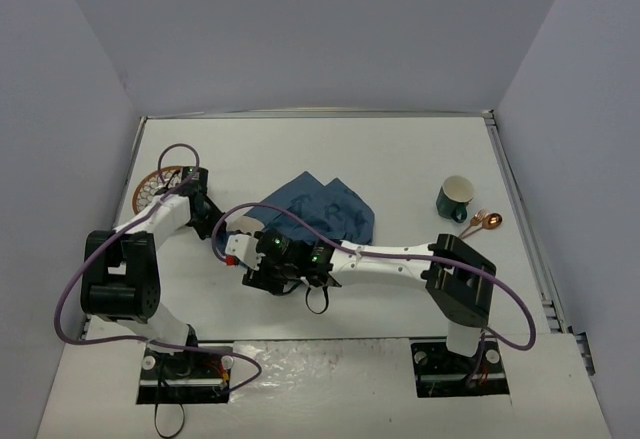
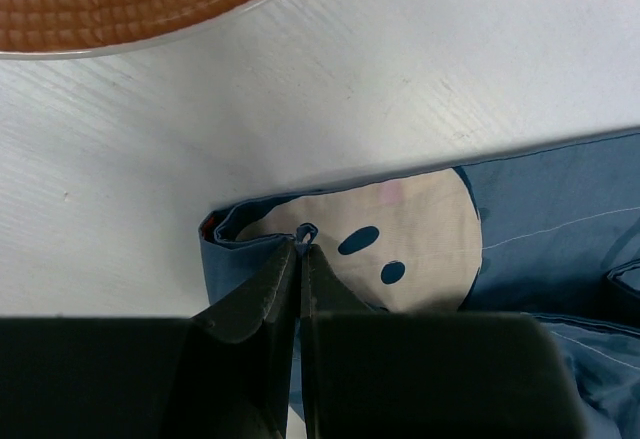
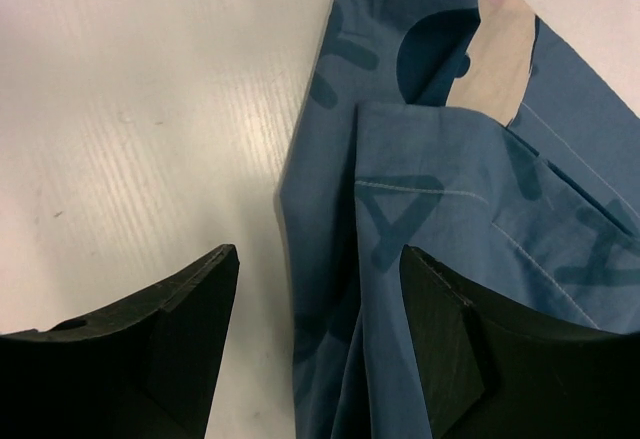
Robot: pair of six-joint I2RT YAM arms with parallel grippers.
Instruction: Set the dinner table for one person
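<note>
At centre frame in the top view, the placemat (image 1: 325,209) lies crumpled on the dinner table (image 1: 400,154). The left gripper (image 2: 300,241) pinches a fold at its edge. The right gripper (image 3: 318,259) hangs spread above the cloth. The step in hand is probably flattening the placemat. The next move calls for a second grasp on another edge, then pulling apart.

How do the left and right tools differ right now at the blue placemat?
Left tool is shut, pinching a small fold at the edge of the placemat; right tool is open and holds nothing. Left tool sits by the beige face patch, near the plate; right tool straddles a folded blue edge, one side over bare table, the other over cloth. Both are black and at the same crumpled placemat.
</note>
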